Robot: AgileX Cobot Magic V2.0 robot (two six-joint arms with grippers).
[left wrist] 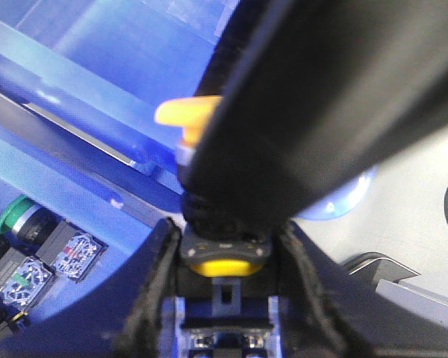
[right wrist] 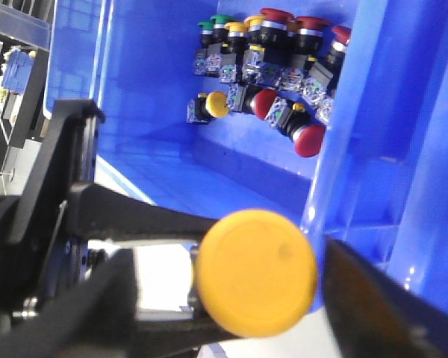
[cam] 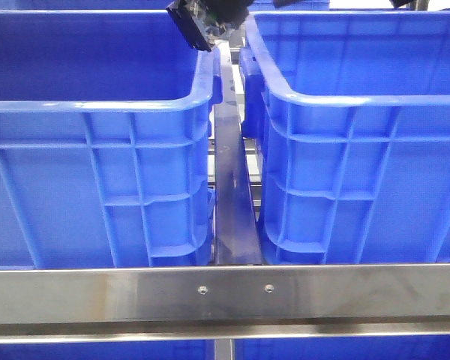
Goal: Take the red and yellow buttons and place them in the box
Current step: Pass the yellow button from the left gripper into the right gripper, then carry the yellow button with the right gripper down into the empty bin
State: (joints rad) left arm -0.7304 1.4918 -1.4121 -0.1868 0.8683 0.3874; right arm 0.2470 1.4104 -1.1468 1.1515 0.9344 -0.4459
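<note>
A yellow button [right wrist: 255, 272] with an orange-yellow cap and a pale body sits between both grippers, high over the gap between the two blue crates. My left gripper [left wrist: 225, 231] is shut on the button's body [left wrist: 224, 257]. The cap pokes out beside the right arm's black finger [left wrist: 183, 115]. My right gripper [right wrist: 239, 306] stands open around the button, its right finger [right wrist: 373, 298] just clear of the cap. A red button [right wrist: 310, 140] lies in the pile inside a crate. In the front view a black gripper [cam: 199, 26] shows at the top centre.
The left crate [cam: 97, 105] and the right crate [cam: 345, 97] stand side by side with a metal bar [cam: 229, 187] between them. A pile of push buttons [right wrist: 269, 52] lies in a crate corner, and some also show in the left wrist view [left wrist: 30, 246]. A steel rail [cam: 225, 289] crosses the front.
</note>
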